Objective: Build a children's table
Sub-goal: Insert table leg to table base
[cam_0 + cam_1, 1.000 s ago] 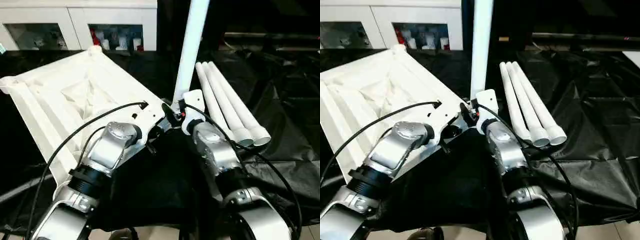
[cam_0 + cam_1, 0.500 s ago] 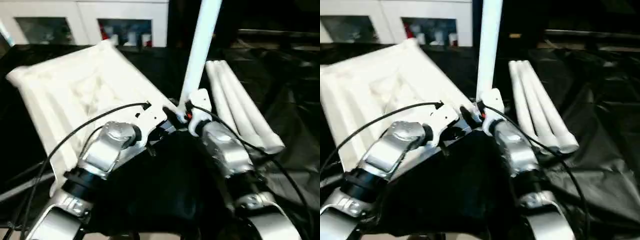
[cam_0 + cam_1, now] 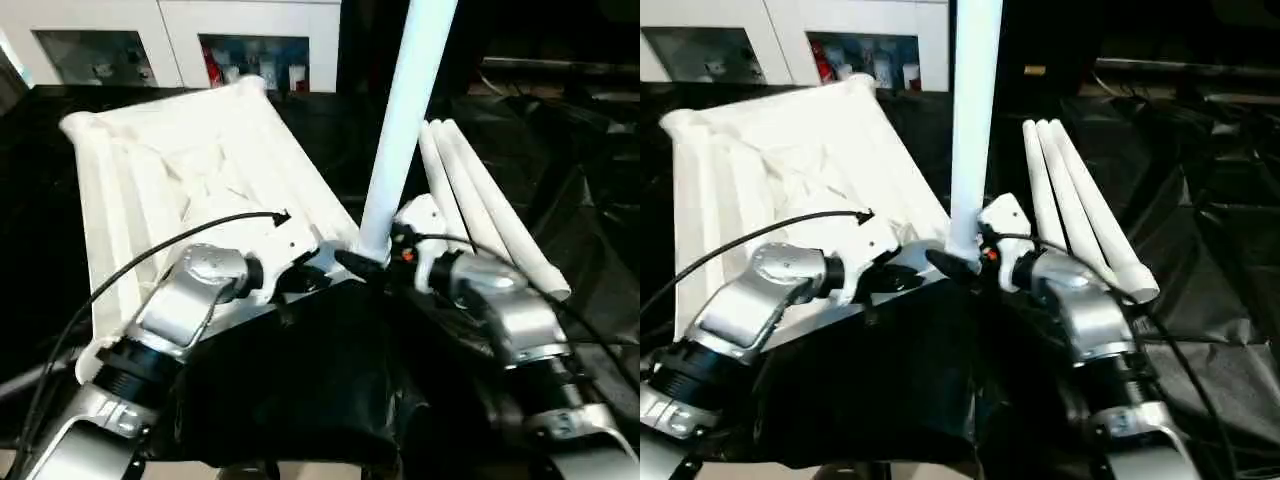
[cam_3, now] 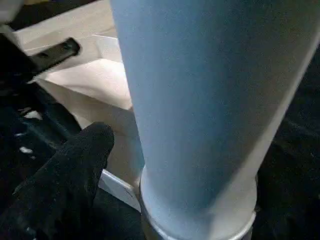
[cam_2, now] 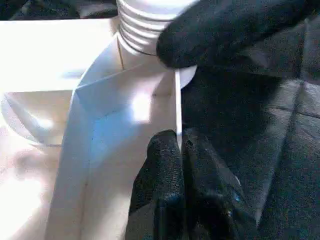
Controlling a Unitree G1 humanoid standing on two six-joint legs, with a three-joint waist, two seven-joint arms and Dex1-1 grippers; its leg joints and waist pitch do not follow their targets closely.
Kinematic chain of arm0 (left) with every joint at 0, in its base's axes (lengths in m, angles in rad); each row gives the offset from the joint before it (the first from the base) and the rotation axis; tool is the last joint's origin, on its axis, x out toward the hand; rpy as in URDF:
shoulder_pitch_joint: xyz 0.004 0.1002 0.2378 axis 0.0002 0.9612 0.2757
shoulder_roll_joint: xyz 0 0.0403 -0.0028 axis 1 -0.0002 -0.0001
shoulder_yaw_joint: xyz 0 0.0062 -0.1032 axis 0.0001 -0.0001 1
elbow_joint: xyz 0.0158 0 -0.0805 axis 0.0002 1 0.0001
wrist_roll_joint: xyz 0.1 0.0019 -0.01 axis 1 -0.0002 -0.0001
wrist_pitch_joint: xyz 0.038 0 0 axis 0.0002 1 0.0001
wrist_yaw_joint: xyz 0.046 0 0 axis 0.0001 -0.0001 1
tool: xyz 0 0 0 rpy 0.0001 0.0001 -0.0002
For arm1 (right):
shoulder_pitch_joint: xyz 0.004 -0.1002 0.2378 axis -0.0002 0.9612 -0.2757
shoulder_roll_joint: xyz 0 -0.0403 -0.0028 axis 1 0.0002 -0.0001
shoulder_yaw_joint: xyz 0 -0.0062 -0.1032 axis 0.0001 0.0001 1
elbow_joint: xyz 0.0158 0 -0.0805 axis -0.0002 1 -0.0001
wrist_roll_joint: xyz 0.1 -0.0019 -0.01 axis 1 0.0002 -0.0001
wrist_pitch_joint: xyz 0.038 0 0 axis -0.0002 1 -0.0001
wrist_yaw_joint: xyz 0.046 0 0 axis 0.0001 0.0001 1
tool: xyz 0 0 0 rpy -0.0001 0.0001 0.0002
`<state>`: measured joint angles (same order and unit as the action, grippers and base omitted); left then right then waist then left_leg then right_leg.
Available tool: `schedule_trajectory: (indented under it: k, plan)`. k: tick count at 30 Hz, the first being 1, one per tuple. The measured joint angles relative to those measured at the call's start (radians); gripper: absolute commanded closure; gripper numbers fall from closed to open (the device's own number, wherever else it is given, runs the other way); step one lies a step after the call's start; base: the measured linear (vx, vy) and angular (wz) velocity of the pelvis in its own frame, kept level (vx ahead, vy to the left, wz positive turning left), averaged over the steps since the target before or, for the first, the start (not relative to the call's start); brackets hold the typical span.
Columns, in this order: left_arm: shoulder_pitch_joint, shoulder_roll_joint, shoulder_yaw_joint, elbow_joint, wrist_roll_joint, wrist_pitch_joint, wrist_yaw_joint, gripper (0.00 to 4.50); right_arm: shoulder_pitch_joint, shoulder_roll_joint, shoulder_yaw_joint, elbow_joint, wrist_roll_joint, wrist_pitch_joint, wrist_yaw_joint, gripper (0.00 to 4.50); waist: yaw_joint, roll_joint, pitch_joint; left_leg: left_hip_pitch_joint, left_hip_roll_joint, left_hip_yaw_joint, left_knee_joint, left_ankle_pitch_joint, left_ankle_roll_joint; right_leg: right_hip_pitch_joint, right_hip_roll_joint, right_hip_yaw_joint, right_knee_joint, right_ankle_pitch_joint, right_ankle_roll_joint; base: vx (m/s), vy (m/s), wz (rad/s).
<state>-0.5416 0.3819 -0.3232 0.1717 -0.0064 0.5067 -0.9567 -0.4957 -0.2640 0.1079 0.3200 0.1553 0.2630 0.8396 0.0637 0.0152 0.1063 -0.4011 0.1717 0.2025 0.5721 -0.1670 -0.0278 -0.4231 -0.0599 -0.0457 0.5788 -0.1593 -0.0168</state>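
Fingers of the left gripper (image 5: 179,150) pinch the table top's (image 3: 180,170) thin wall. Right gripper (image 3: 385,262) stands open around the upright leg (image 3: 400,130), beside three spare legs (image 3: 485,205).

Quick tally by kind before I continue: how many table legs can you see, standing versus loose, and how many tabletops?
Legs standing in a corner socket: 1, the upright leg
Legs lying loose on the black sheet: 3, the loose legs
Tabletops, underside up: 1, the tabletop
Total: 5 table parts
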Motion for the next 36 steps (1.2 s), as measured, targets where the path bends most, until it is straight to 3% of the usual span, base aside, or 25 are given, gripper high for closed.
schedule_trajectory:
  k: [18, 23, 25, 36]
  plan:
    - [0.0, 0.043, -0.004, 0.0, -0.019, -0.031, -0.082, 4.5, 0.006, -0.093, 0.036, -0.025, 0.001, 0.011, 0.109, 0.11, 0.004, 0.0, 0.0, -0.001, 0.001, 0.0, 0.006, 0.004, 0.002, 0.003, 0.0, 0.0, 0.001, 0.0, 0.0, 0.0, 0.0, 0.0]
    - [0.0, 0.045, -0.009, 0.0, -0.02, -0.035, -0.092, 4.5, 0.006, -0.1, 0.044, -0.024, -0.002, 0.004, 0.12, 0.37, 0.007, 0.0, 0.0, -0.001, 0.001, 0.0, 0.008, 0.004, 0.002, 0.004, 0.0, 0.0, 0.002, 0.0, 0.0, 0.0, 0.0, 0.0]
    - [0.0, 0.048, -0.009, 0.0, -0.02, -0.036, -0.099, 4.5, 0.006, -0.101, 0.046, -0.024, -0.003, -0.003, 0.121, 0.71, 0.008, 0.0, 0.0, -0.001, 0.001, 0.0, 0.008, 0.004, 0.002, 0.004, 0.0, 0.0, 0.002, 0.0, 0.0, 0.0, 0.0, 0.0]
    - [0.002, 0.056, -0.016, 0.0, -0.02, -0.046, -0.112, 4.5, 0.007, -0.099, 0.06, -0.004, -0.01, -0.026, 0.126, 1.66, 0.023, 0.0, 0.0, -0.001, 0.002, -0.001, 0.014, 0.003, 0.002, 0.004, 0.0, 0.0, 0.008, 0.0, 0.0, 0.0, 0.0, 0.0]
